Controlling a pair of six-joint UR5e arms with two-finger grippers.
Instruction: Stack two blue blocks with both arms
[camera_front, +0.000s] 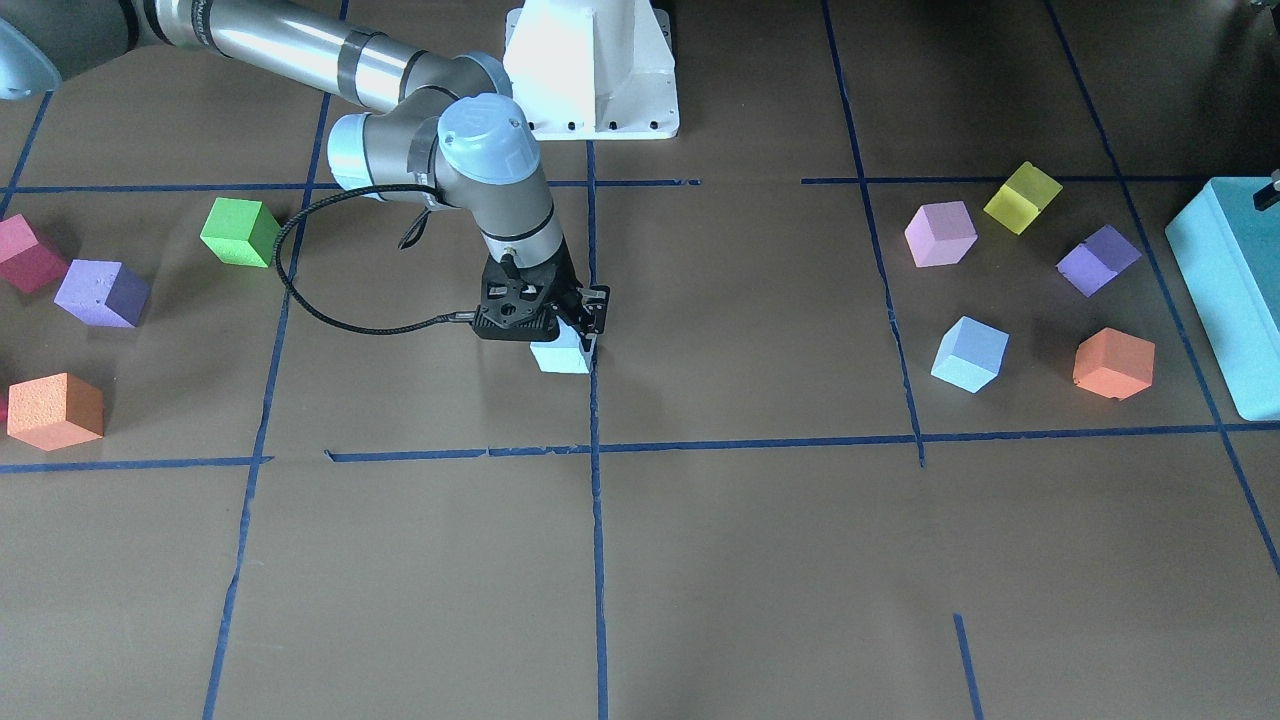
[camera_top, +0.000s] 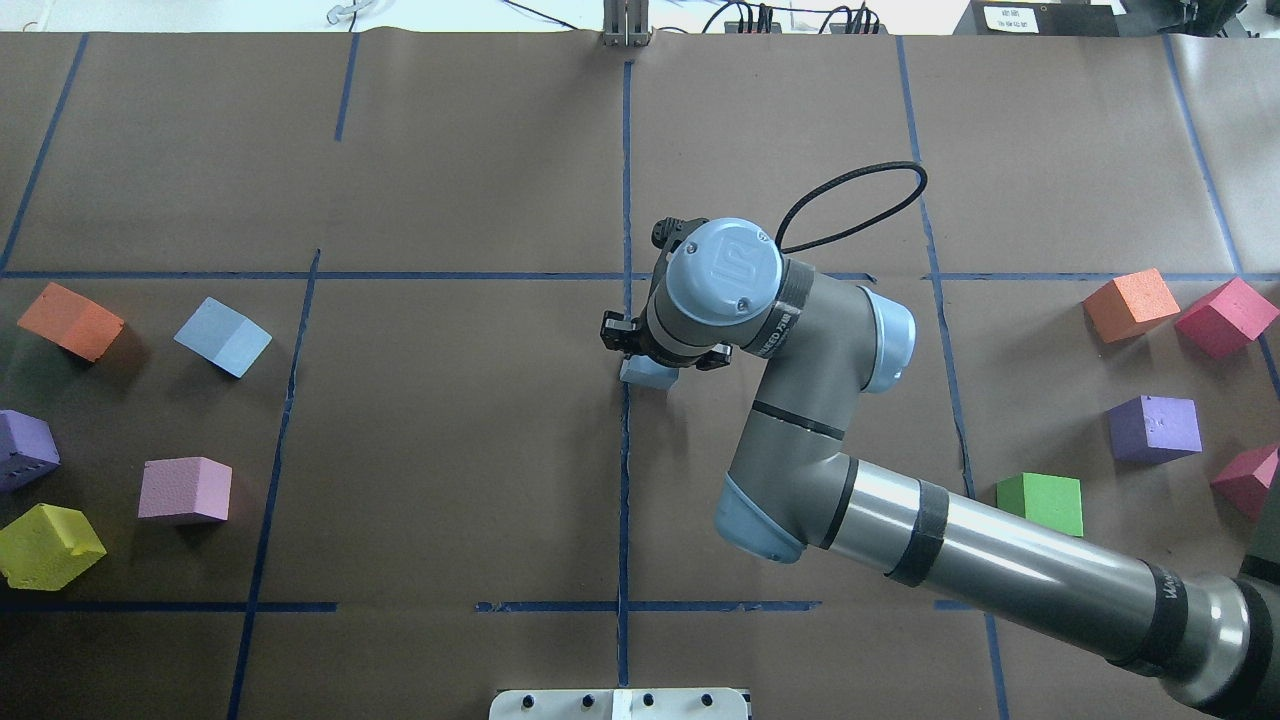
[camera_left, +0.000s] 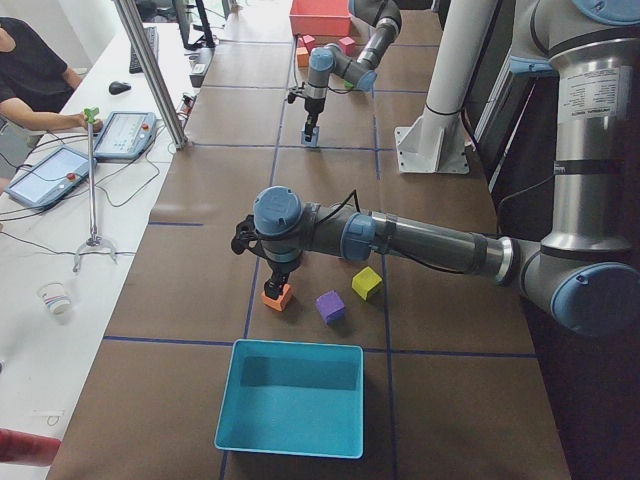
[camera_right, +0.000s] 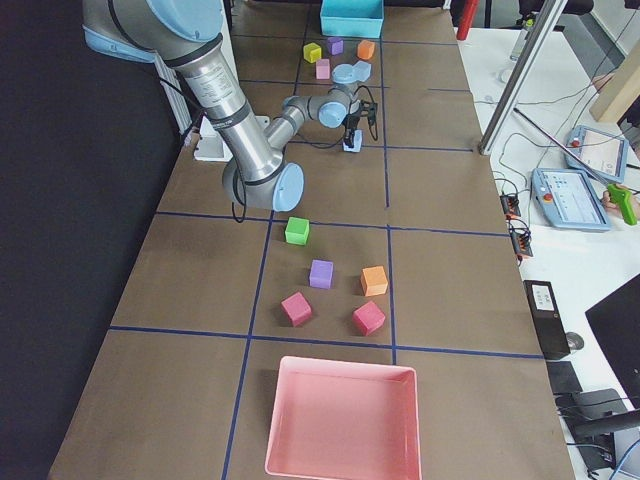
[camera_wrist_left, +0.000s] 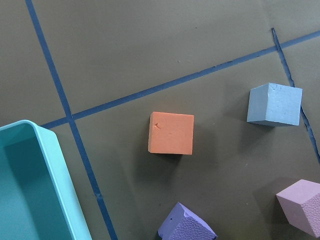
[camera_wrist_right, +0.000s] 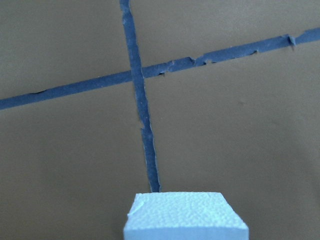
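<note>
One pale blue block (camera_front: 560, 357) sits at the table's centre, on or just above the paper by the tape cross. My right gripper (camera_front: 572, 335) stands straight over it, shut on it; the block also shows in the overhead view (camera_top: 645, 374) and fills the bottom of the right wrist view (camera_wrist_right: 185, 217). The second blue block (camera_front: 970, 354) lies free on my left side (camera_top: 222, 336) and shows in the left wrist view (camera_wrist_left: 274, 104). My left gripper (camera_left: 272, 282) hovers over an orange cube (camera_left: 277, 296); I cannot tell whether it is open or shut.
A teal box (camera_front: 1225, 300) stands at the table's left end and a pink tray (camera_right: 340, 420) at the right end. Coloured cubes lie around the second blue block, among them pink (camera_front: 940, 234), yellow (camera_front: 1022, 197), purple (camera_front: 1098, 260) and orange (camera_front: 1113, 363). Several more lie on my right side.
</note>
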